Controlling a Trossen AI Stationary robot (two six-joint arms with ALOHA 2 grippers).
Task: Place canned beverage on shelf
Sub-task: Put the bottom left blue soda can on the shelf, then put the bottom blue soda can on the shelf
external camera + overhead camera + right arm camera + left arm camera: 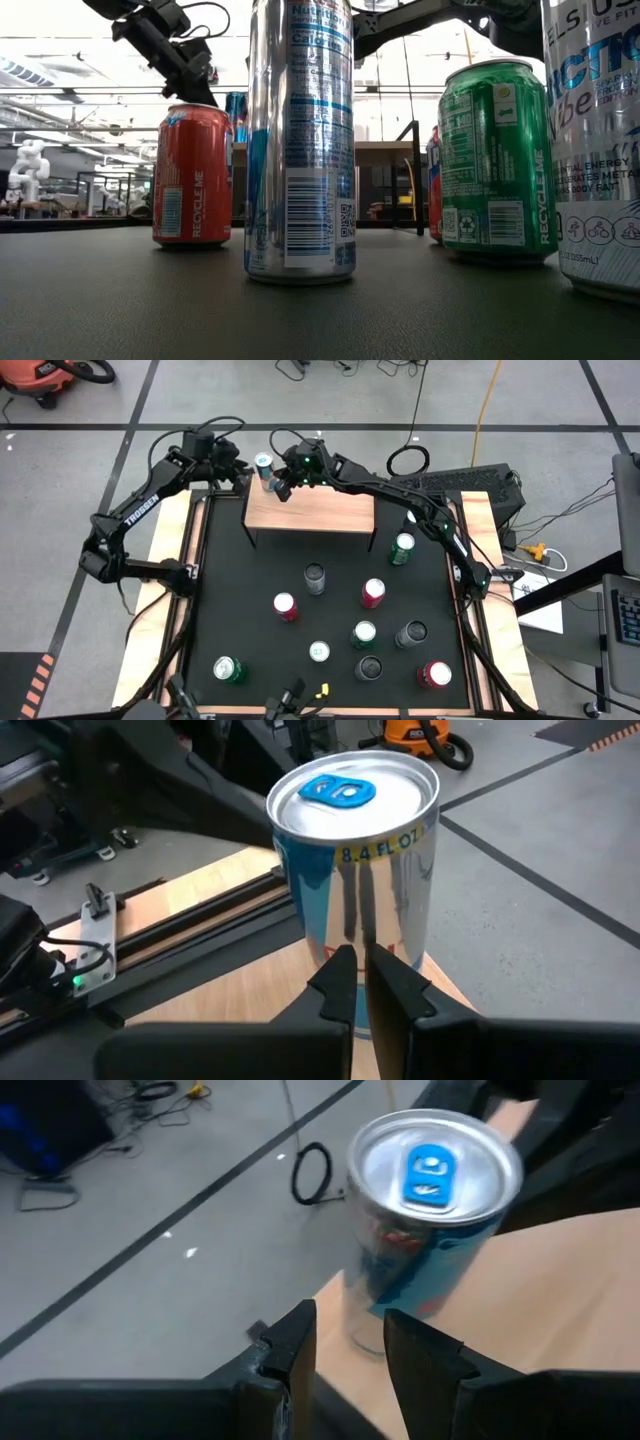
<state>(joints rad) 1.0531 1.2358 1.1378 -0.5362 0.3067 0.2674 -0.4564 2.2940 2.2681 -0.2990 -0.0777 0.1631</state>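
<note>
The canned beverage [264, 466], a slim silver-and-blue can with a blue tab, stood upright on the ten o'clock corner of the shelf [320, 515], reading the table from above as a clock face with twelve at the far edge. My left claw [350, 1325] hung just off that corner, at about nine o'clock of the can. Its two fingers were spread a little with nothing between them, and their tips stood short of the can's side. My right claw [358, 958] had its fingers pressed together and pinched nothing. It pointed at the can from about four o'clock, low against its wall. I could not tell whether the tips touched the metal. The can's base sat close to the board's edge, with the grey floor beyond it. The shelf itself, a light-wood board on thin black legs, stood at twelve o'clock on the black table [250, 650] and carried only this one can. Farther out, a green can [402, 548] stood just off the shelf's four o'clock corner. A grey can [315, 578] stood near the table's middle, between a red can [285, 606] at its seven o'clock and a pink-red can [373, 592] at its four o'clock. More cans stood scattered toward six o'clock, among them another green one [228, 670] at seven o'clock and a red one [433, 675] at five o'clock.
</note>
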